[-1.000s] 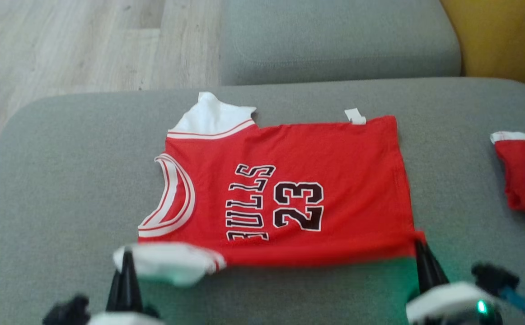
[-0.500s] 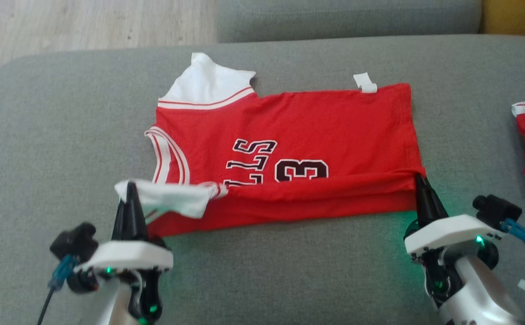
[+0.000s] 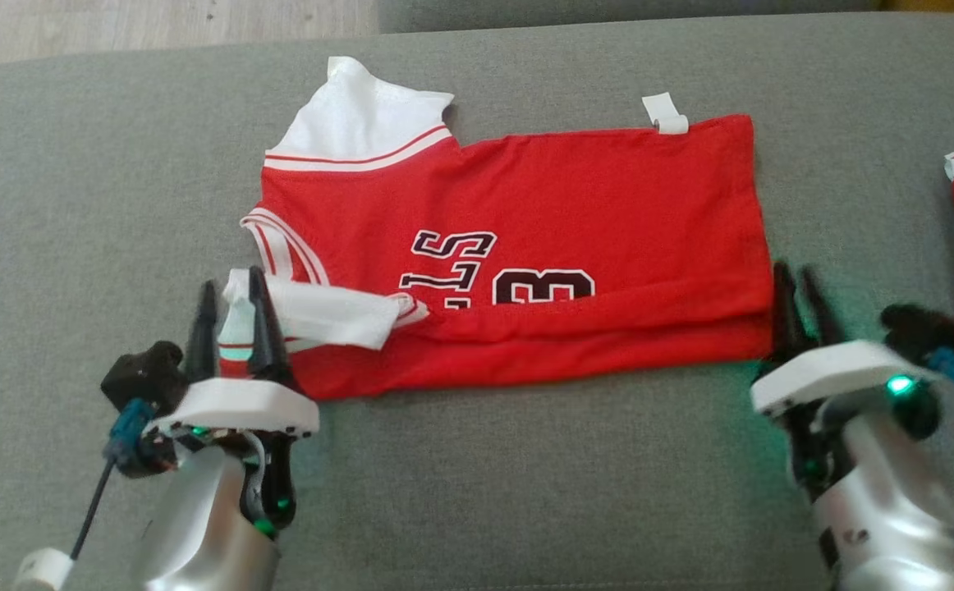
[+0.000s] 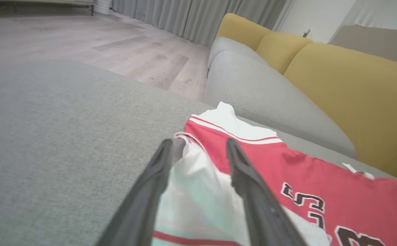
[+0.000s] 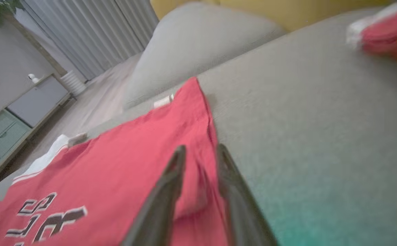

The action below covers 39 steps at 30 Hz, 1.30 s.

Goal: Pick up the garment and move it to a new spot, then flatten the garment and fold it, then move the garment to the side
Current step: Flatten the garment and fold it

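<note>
Both grippers are releasing after being pinched shut a moment ago; the left gripper [image 3: 232, 283] is standing parted around the white sleeve [image 3: 337, 316]; the right gripper [image 3: 795, 272] is opening narrowly at the hem corner; the jersey [image 3: 543, 197] is lying on the grey cushion [image 3: 477, 492], its near edge folded over; the first fold appears laid.

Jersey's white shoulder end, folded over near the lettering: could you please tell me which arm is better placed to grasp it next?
Left, most likely: the left gripper has jaws open astride the white shoulder end of the red Bulls jersey, while the right gripper sits at the opposite hem corner.
</note>
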Tool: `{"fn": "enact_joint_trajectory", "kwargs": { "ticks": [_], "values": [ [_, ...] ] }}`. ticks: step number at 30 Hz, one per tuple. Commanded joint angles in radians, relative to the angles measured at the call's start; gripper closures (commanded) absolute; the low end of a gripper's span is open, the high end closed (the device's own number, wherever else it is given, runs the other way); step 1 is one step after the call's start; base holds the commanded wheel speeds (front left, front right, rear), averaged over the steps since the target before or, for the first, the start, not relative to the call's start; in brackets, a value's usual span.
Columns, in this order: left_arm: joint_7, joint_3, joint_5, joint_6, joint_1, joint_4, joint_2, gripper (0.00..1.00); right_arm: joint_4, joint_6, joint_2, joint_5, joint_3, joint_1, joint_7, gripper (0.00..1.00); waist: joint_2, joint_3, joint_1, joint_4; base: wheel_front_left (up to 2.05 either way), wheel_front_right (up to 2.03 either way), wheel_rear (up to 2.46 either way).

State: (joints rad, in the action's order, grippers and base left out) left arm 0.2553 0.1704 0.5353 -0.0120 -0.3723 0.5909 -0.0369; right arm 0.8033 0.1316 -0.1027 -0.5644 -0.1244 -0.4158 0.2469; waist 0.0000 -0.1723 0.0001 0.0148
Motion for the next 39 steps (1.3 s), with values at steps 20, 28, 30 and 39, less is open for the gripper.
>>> {"fn": "enact_joint_trajectory", "kwargs": {
  "ticks": [20,28,30,39],
  "values": [
    [0.006,-0.082,-0.305,0.126,0.314,-0.151,-0.013,0.00,-0.319,-0.001,0.052,0.512,0.124,0.285,0.015,0.00,0.0000,0.135,-0.0001,0.005,0.00,0.00,0.00],
    [0.006,-0.083,-0.324,0.121,0.408,-0.201,-0.013,0.00,-0.297,-0.001,0.052,0.484,0.113,0.338,0.015,0.00,0.0000,0.171,-0.0001,-0.001,0.00,0.00,0.00],
    [0.006,-0.077,-0.311,0.110,0.418,-0.203,-0.013,0.00,-0.294,-0.001,0.052,0.479,0.112,0.343,0.015,0.00,0.0000,0.173,-0.0001,-0.001,0.00,0.00,0.00],
    [0.006,-0.059,-0.222,0.052,0.320,-0.113,-0.013,0.00,-0.312,-0.001,0.052,0.464,0.101,0.301,0.015,0.00,0.0000,0.095,-0.0001,-0.007,0.00,0.00,0.00]
  ]
}}
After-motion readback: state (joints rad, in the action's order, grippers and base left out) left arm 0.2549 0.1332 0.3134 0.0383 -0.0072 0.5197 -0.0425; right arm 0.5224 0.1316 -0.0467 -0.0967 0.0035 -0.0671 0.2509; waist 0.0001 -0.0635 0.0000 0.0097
